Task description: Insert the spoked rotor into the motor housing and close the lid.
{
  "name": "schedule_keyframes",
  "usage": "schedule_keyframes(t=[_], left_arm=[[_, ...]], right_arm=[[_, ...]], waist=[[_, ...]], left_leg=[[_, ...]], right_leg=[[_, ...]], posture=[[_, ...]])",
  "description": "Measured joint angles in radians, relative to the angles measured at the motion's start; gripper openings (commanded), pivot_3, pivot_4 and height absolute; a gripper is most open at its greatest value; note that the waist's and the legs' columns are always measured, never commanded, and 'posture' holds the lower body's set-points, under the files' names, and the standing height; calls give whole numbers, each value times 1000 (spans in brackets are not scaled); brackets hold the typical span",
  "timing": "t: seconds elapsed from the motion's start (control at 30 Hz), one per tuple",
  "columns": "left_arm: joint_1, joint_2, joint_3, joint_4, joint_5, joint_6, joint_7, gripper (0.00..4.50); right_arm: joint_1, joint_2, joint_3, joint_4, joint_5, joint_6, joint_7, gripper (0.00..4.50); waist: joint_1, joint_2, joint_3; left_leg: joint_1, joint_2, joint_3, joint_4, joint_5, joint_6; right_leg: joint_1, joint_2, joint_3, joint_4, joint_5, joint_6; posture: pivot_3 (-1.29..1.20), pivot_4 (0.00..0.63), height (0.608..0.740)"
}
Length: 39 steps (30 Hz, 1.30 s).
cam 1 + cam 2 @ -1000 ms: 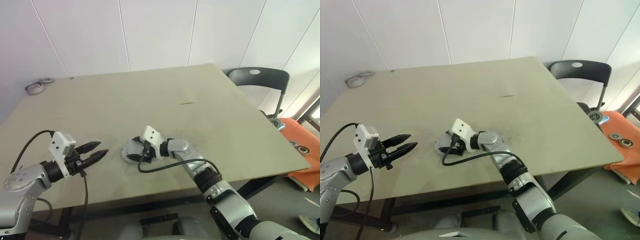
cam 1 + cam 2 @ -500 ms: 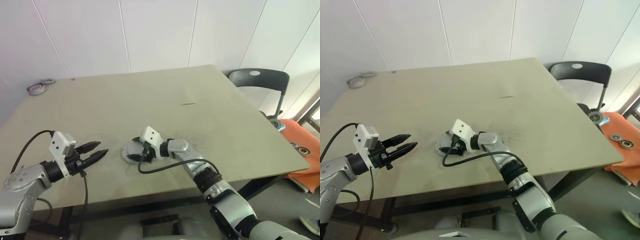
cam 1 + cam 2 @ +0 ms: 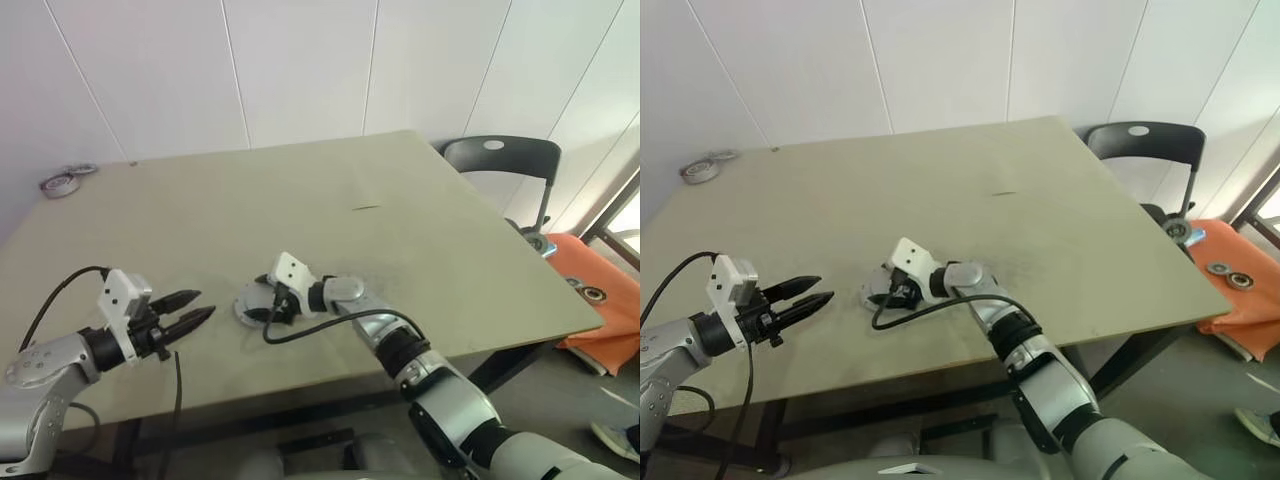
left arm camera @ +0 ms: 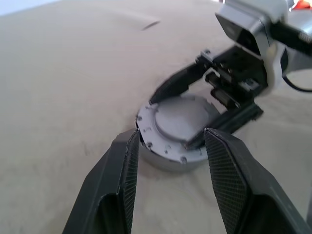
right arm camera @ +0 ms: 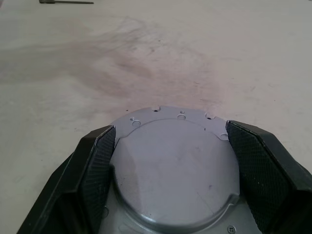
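Note:
The motor housing [image 4: 168, 157] is a squat round grey body near the table's front edge, with a flat grey lid [image 5: 175, 170] lying on top of it. The spoked rotor is hidden. My right gripper [image 5: 169, 127] reaches in from the right, its two black fingers [image 5: 97, 161] pressed against opposite sides of the lid's rim. My left gripper [image 3: 205, 303] hovers a short way to the left of the housing [image 3: 252, 303]. It points at the housing, open, with nothing between its fingers.
A roll of tape [image 3: 57, 183] lies at the table's far left corner, and a thin dark sliver [image 3: 365, 208] lies past the middle. A black chair [image 3: 497, 158] stands off the right edge, next to an orange surface [image 3: 600, 310] holding small parts.
The camera has shifted, so the whole picture has slid a little. Both grippers and the housing keep their places.

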<state>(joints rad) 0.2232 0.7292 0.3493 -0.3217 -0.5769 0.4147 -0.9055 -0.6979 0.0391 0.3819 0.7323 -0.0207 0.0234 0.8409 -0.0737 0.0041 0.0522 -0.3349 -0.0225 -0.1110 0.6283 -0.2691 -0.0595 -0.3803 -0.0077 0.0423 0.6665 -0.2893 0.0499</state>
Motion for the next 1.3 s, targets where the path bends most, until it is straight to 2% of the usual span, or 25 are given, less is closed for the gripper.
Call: schedule_keyframes(t=[0.57,0.9,1.3], left_arm=[[-1,27,29,12,14,-14,-6,2263],[-1,25,29,5,14,-13,3,2263],[15,14,30,-5,14,-13,14,2263]], right_arm=[[-27,25,-11,70,-4,-40,-12,3270],[-31,-15,36,74,-37,-158,47,3270],[-66,11,38,151,-54,-197,20,3270]], waist=[[0,1,1],[4,0,0],[0,0,0]], left_leg=[[-1,1,0,-1,0,0],[-4,0,1,-2,0,0],[1,1,0,-3,0,0]], right_leg=[[-7,0,-1,1,1,-2],[-7,-2,-1,-4,1,-2],[-7,-2,-1,-2,1,-2]], posture=[[0,0,740],[0,0,740],[0,0,740]])
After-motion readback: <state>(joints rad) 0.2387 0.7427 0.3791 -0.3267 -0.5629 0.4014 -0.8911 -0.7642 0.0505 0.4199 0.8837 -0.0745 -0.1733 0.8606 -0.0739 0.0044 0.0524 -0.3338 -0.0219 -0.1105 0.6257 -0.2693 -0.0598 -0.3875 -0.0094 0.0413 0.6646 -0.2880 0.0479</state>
